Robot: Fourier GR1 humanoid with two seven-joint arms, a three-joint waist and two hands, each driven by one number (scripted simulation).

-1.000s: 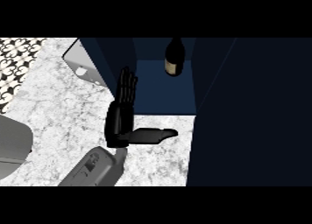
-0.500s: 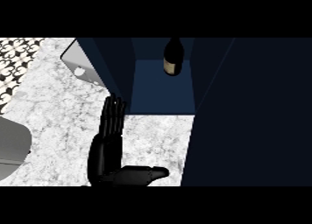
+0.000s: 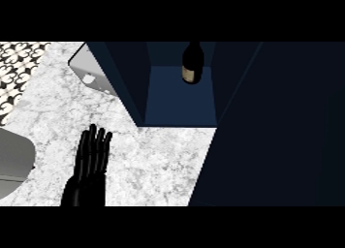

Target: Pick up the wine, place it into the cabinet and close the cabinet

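Wine (image 3: 193, 62): dark bottle, pale label, upright in cabinet (image 3: 179, 99)

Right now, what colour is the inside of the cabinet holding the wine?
Dark navy blue, seen in the head view: the cabinet floor and walls around the wine.

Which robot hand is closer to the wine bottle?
Only one hand shows, low on the counter, below and left of the wine bottle in the cabinet. I cannot tell which hand it is; the other is out of view.
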